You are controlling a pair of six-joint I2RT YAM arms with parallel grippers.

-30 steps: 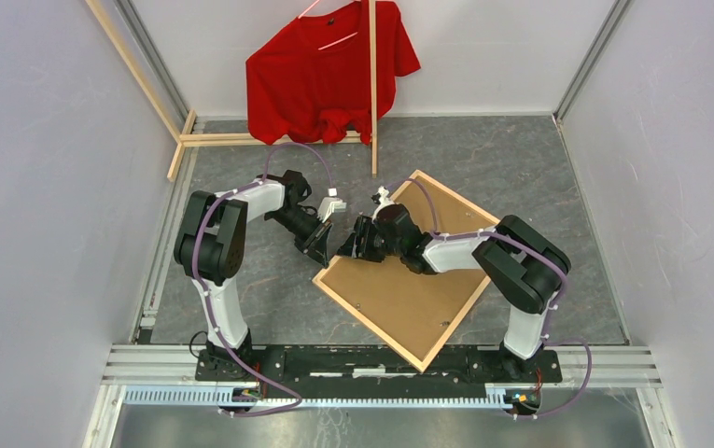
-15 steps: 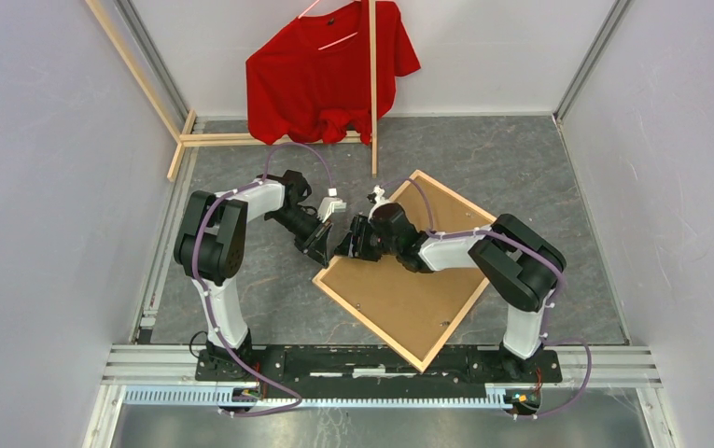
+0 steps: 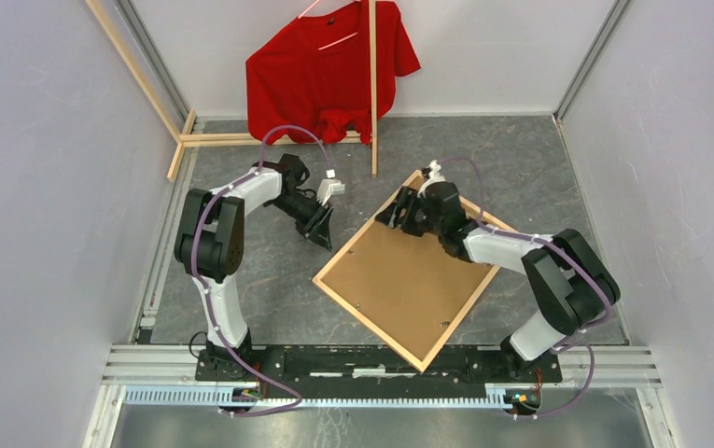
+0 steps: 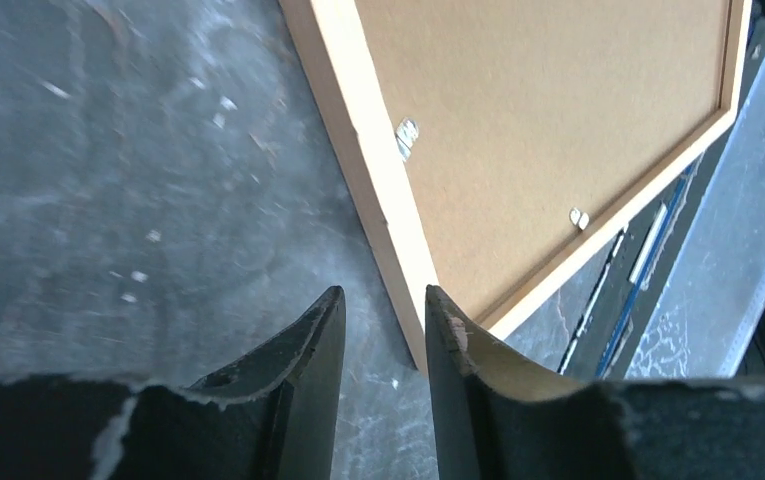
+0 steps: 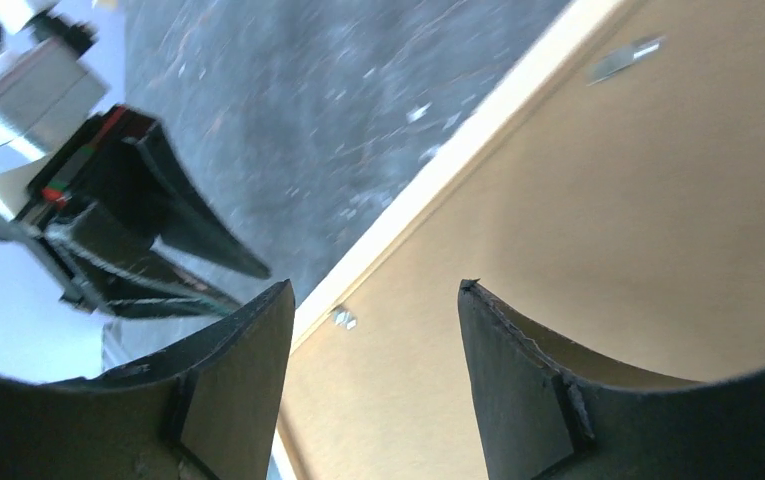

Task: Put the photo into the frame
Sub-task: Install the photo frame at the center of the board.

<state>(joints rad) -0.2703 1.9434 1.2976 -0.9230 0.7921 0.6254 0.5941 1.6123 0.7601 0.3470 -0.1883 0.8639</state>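
The frame (image 3: 362, 321) lies back-up and turned on the grey table, a brown backing board (image 3: 409, 280) filling it. The photo is hidden. My left gripper (image 3: 323, 235) hovers over bare table just left of the frame's left edge. In the left wrist view its jaws (image 4: 383, 300) are narrowly open and empty, with the frame's wooden side (image 4: 358, 130) just ahead. My right gripper (image 3: 390, 218) hangs over the frame's far-left part. Its jaws (image 5: 376, 290) are open over the backing board (image 5: 608, 230), holding nothing.
Small metal tabs (image 4: 407, 138) sit along the frame's inner edge. A red T-shirt (image 3: 329, 70) hangs at the back behind an upright wooden slat (image 3: 372, 93). More slats (image 3: 227, 140) lie at the back left. A metal rail (image 3: 381, 359) carries the arm bases.
My left gripper drew back up and left from the frame's corner and opened. My right gripper moved up and right along the frame toward its far corner and opened wider.
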